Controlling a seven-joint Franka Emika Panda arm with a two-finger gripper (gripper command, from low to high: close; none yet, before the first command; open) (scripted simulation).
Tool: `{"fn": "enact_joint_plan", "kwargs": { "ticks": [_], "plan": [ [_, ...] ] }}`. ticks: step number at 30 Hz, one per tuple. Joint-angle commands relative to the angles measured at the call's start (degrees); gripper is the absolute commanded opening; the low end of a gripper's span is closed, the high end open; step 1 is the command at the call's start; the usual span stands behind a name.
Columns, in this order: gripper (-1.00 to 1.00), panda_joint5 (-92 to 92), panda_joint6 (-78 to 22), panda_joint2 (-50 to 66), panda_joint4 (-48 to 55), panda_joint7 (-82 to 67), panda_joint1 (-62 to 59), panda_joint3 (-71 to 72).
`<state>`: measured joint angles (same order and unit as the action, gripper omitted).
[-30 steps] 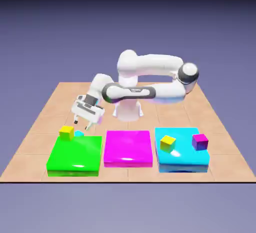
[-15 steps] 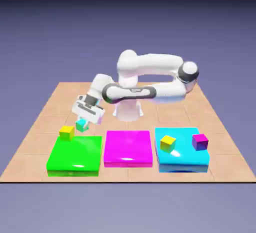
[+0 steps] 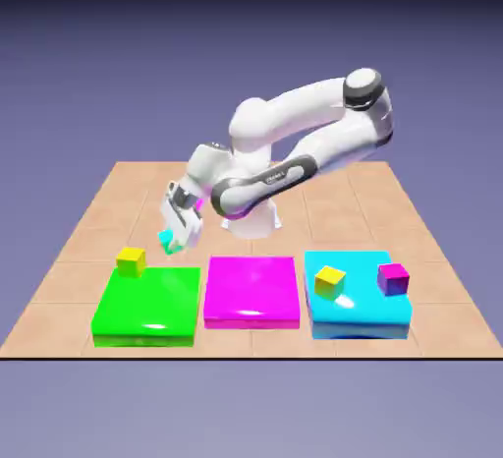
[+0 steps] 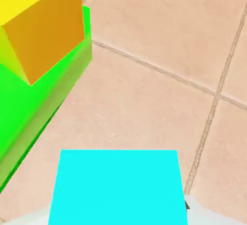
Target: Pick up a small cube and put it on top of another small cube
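Observation:
My gripper (image 3: 171,241) is shut on a small cyan cube (image 3: 168,241) and holds it in the air just beyond the far edge of the green slab (image 3: 147,304). In the hand view that cube (image 4: 117,186) fills the bottom middle and hides the fingertips. A yellow cube (image 3: 131,261) sits on the green slab's far left corner, a little to the exterior view's left of and below the held cube. The same yellow cube (image 4: 41,23) looms at the hand view's top left, on the green slab (image 4: 29,113).
A magenta slab (image 3: 251,291) lies in the middle and a cyan slab (image 3: 359,301) on the exterior view's right. On the cyan slab stand another yellow cube (image 3: 330,281) and a magenta-purple cube (image 3: 393,277). The robot's base (image 3: 251,218) stands behind the slabs on the tiled table (image 3: 88,220).
A second ago the jaws stood open over the cyan cube lying on the tiles. They have since shut on it and lifted it, and the arm's elbow has risen.

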<state>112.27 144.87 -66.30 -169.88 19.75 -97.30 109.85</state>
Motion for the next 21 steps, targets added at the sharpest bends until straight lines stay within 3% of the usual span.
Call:
{"fn": "enact_joint_plan", "kwargs": {
  "ticks": [1,21],
  "plan": [
    [-1.0,-2.58,1.57,1.37,0.24,1.71,-0.18,-0.95],
    [-1.0,-52.41,32.48,28.62,5.12,34.49,-3.66,-20.04]
  ]
}}
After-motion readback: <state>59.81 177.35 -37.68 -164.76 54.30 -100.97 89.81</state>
